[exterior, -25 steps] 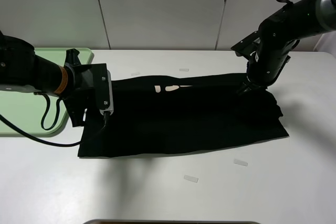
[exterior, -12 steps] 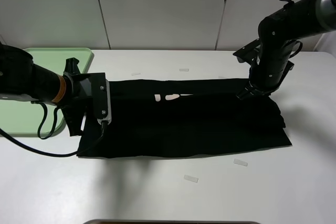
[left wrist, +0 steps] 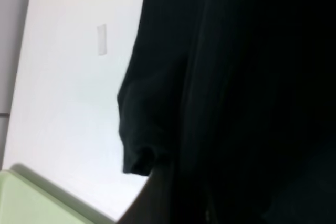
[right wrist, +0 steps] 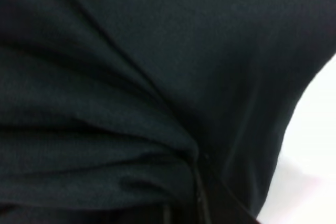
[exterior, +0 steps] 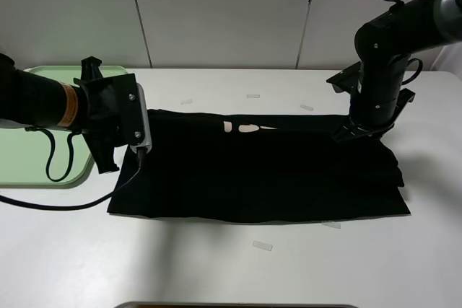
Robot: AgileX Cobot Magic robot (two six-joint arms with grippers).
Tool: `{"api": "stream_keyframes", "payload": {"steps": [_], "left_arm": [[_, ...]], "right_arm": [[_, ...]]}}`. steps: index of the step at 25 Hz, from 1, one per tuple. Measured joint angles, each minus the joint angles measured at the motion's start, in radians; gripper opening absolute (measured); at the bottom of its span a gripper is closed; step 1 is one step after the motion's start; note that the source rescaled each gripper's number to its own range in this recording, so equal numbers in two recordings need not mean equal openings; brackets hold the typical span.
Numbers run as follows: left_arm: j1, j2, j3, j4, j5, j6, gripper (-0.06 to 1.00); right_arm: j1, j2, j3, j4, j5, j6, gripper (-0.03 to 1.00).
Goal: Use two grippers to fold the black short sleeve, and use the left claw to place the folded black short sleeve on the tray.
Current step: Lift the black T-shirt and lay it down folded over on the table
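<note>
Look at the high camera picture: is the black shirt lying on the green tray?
No, the shirt lies spread on the white table, with the green tray off to its left in that view.

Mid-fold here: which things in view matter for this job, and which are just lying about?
Job: shirt, tray, left gripper and right gripper, both shut on the shirt.
Lying about: clear tape strips.
</note>
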Motion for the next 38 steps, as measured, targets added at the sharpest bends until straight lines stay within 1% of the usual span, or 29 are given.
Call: {"api": "stream_keyframes", "payload": {"steps": [3, 8, 13, 16, 18, 22, 25, 28, 31, 33, 34, 35, 36, 37, 38], "left_arm": [[0.0, -0.005, 0.025, -0.002, -0.003, 0.002, 0.0], [-0.008, -0.007, 0.049, -0.002, 0.012, 0.003, 0.0], [-0.089, -0.008, 0.053, -0.002, 0.113, 0.003, 0.0], [-0.132, -0.008, 0.054, -0.002, 0.166, 0.003, 0.0], [-0.152, -0.008, 0.054, -0.002, 0.194, 0.003, 0.0], [-0.162, -0.008, 0.055, -0.003, 0.206, 0.003, 0.0], [-0.162, -0.008, 0.057, -0.046, 0.206, 0.003, 0.0], [-0.162, -0.008, 0.059, -0.097, 0.208, 0.003, 0.0], [-0.164, -0.008, 0.059, -0.109, 0.214, 0.003, 0.0], [-0.17, -0.008, 0.059, -0.113, 0.223, 0.003, 0.04], [-0.175, -0.008, 0.059, -0.113, 0.231, 0.003, 0.08], [-0.183, -0.008, 0.059, -0.113, 0.247, 0.003, 0.14], [-0.194, -0.008, 0.06, -0.115, 0.274, 0.003, 0.21], [-0.206, -0.008, 0.06, -0.116, 0.298, 0.003, 0.29], [-0.218, -0.008, 0.06, -0.116, 0.322, 0.003, 0.37]], "right_arm": [[0.0, -0.027, 0.0, 0.013, 0.004, -0.022, 0.0], [0.0, -0.115, 0.0, 0.04, 0.02, -0.103, 0.0], [-0.002, -0.141, 0.0, 0.102, 0.06, -0.206, 0.0], [-0.002, -0.141, 0.0, 0.144, 0.076, -0.243, 0.0], [-0.002, -0.141, 0.0, 0.152, 0.078, -0.253, 0.0], [-0.003, -0.141, 0.0, 0.156, 0.073, -0.256, 0.0], [-0.003, -0.124, 0.0, 0.164, 0.078, -0.256, 0.0], [-0.003, -0.087, 0.0, 0.183, 0.105, -0.255, 0.0], [-0.003, -0.055, 0.0, 0.204, 0.143, -0.253, 0.0], [-0.003, -0.048, 0.0, 0.212, 0.161, -0.252, 0.0], [-0.003, -0.045, 0.0, 0.216, 0.166, -0.252, 0.02], [-0.003, -0.045, 0.0, 0.216, 0.174, -0.251, 0.07], [-0.003, -0.044, 0.0, 0.214, 0.187, -0.25, 0.14], [-0.004, -0.044, 0.0, 0.21, 0.203, -0.25, 0.26], [-0.006, -0.044, 0.0, 0.208, 0.221, -0.25, 0.42]]}}
